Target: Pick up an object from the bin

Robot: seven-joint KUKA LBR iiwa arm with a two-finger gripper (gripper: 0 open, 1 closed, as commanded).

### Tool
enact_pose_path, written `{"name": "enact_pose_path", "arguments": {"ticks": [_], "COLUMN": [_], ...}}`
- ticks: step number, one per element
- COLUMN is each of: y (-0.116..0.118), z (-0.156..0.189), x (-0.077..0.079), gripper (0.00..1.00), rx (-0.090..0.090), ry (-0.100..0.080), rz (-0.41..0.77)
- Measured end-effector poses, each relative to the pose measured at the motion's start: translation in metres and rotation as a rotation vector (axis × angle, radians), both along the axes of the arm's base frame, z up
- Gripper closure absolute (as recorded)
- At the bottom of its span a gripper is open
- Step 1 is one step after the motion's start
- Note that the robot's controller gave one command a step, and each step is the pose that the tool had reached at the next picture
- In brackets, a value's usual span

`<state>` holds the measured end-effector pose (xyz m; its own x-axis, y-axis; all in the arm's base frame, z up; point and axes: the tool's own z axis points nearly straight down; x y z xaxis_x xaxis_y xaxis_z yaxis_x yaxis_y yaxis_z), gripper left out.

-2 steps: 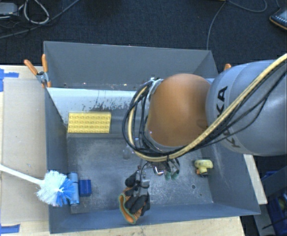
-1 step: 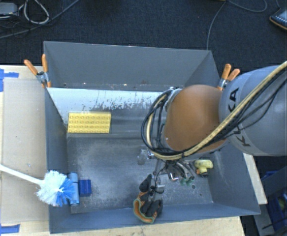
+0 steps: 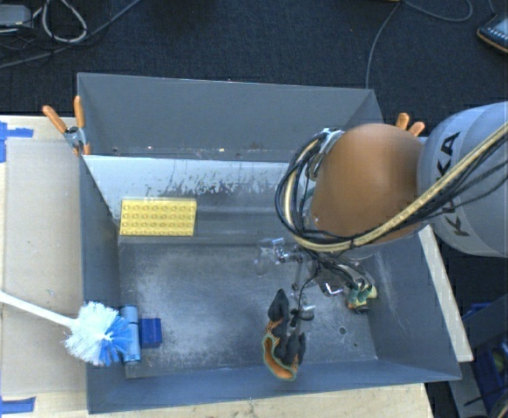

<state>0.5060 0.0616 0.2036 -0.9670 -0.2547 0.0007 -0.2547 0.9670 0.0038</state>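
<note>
Gripper [image 3: 286,327] is positioned low by the front wall of the bin [image 3: 227,129], over what appears to be a small orange-and-dark object [image 3: 280,364]; whether it is clenched or released cannot be told. The object could be jammed against that wall or nudged aside, as little room is left there. The arm [image 3: 463,181] is reached in from the right, its wrist pointed down.

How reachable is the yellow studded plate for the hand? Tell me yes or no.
Probably yes. The yellow studded plate lies alone at the back left, top face uncovered, and the bin floor between it and the hand holds nothing; the brush sits apart, front left.
</note>
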Motion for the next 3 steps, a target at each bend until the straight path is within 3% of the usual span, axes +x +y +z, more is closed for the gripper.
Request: {"name": "enact_pose_path", "arguments": {"ticks": [1,2,3], "y": [-0.018,-0.025,-0.015], "z": [-0.002,-0.011,-0.029], "x": [0.052,0.048,0.073], "gripper": [0.0,0.0,1.0], "rx": [-0.003,-0.002,-0.001], "ry": [0.004,-0.001,-0.003], "rz": [-0.202,-0.344,-0.133]}}
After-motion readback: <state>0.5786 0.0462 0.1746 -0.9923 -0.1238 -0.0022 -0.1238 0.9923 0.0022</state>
